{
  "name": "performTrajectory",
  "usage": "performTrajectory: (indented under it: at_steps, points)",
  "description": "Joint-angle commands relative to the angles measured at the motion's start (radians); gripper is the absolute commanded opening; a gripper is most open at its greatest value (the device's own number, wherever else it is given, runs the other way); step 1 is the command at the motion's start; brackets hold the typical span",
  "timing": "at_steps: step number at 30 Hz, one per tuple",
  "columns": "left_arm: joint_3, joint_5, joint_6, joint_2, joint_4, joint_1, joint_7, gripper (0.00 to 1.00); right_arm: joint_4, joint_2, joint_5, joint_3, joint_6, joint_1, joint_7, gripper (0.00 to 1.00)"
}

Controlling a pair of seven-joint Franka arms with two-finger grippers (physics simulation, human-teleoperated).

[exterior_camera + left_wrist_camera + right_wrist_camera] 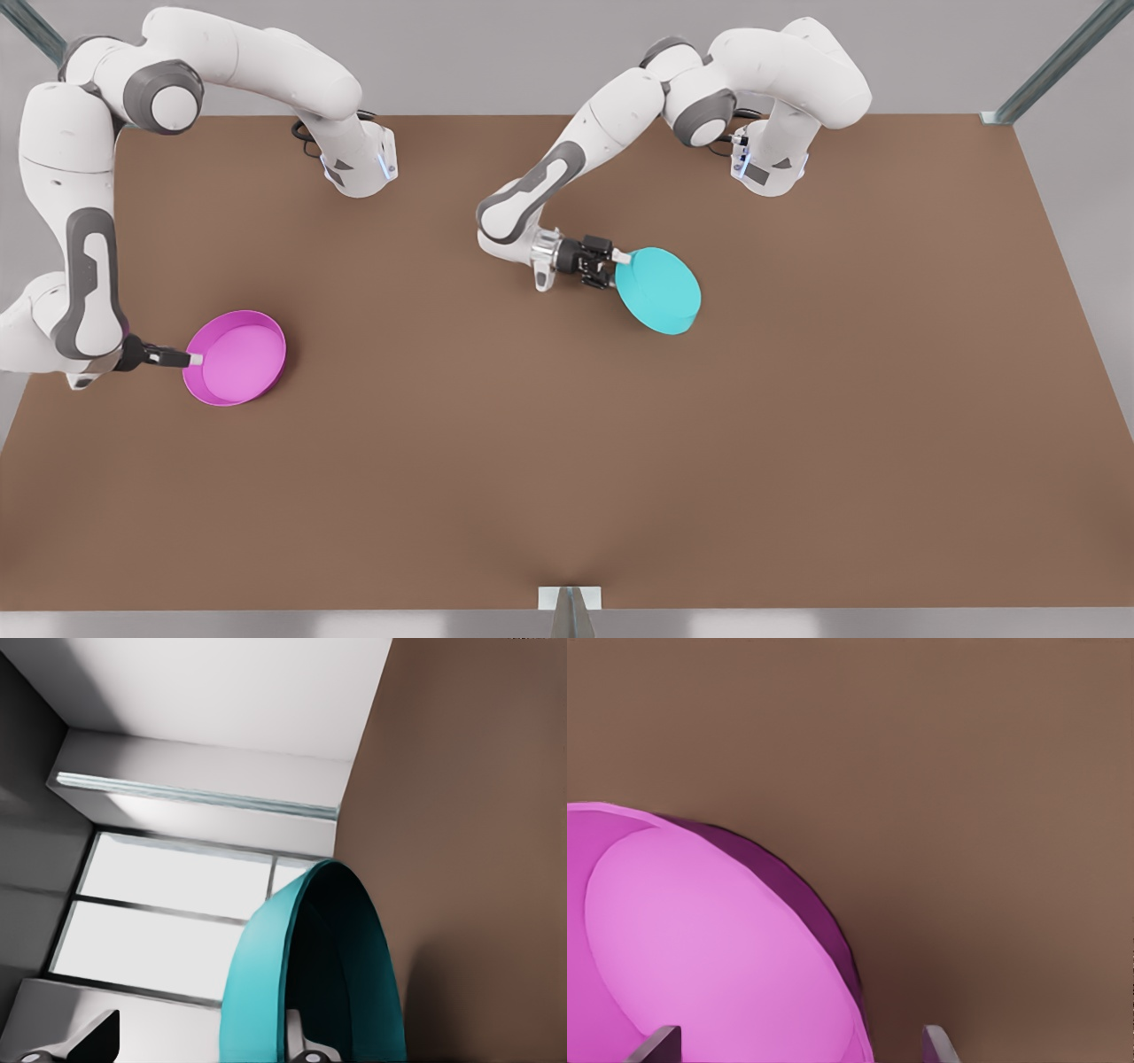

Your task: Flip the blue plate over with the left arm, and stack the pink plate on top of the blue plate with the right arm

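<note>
The blue plate (658,290) has the open fingers of the left pincer (617,259) around its rim, near the middle of the brown desk (797,425), and it is tipped so that its flat underside is shown to the front view. In the left wrist view the blue plate (310,974) is seen almost edge-on between the fingers (306,1041), with the hollow side turned toward the desk. The flip looks to be well under way. For this step to be done well, the grip should be made firm at the rim while the wrist is rolled through, and the plate should be lowered until the rim is flat on the desk before it is let go, so that no slide or bounce is caused.

At the front view's left, the pink plate (236,357) lies hollow side up, well apart from the blue one. The right pincer (193,359) is placed at its rim, and the fingers (656,1047) are seen astride the pink plate (700,948); whether it is clamped cannot be told.
</note>
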Motion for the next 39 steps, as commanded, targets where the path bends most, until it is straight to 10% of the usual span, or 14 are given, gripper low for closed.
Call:
performTrajectory:
  at_steps: [1, 22, 24, 27, 29, 33, 36, 39]
  points:
    - [-0.001, -0.037, 0.002, 0.001, 0.002, 0.001, 0.0, 0.96, -0.004, 0.002, 0.002, 0.0, 0.008, -0.002, -0.001, 1.0]
    - [-0.117, -0.55, -0.052, -0.083, 0.398, 0.01, -0.008, 0.96, -0.035, 0.002, 0.043, 0.035, 0.048, -0.051, -0.39, 1.0]
    - [-0.117, -0.777, -0.043, -0.274, 0.439, 0.154, -0.008, 0.96, -0.045, 0.003, 0.043, 0.035, 0.053, -0.051, -0.389, 1.0]
    - [-0.119, -1.167, 0.112, -0.479, 0.461, 1.008, 0.084, 1.0, -0.052, 0.003, 0.043, 0.035, 0.053, -0.051, -0.338, 1.0]
    - [-0.11, -1.077, 0.161, -0.461, 0.448, 1.269, 0.621, 1.0, -0.052, 0.003, 0.043, 0.035, 0.053, -0.051, -0.338, 1.0]
    - [-0.09, -0.913, 0.067, -0.689, 0.354, 1.271, 0.936, 1.0, -0.058, 0.003, 0.042, 0.034, 0.048, -0.051, -0.338, 0.8]
    - [-0.032, -0.844, 0.414, -1.07, -0.249, 1.216, 1.054, 1.0, -0.059, 0.003, 0.042, 0.034, 0.051, -0.051, -0.337, 0.75]
    - [-0.021, -0.847, 0.468, -1.032, -0.276, 1.217, 1.08, 1.0, -0.059, 0.003, 0.042, 0.034, 0.053, -0.049, -0.337, 0.71]
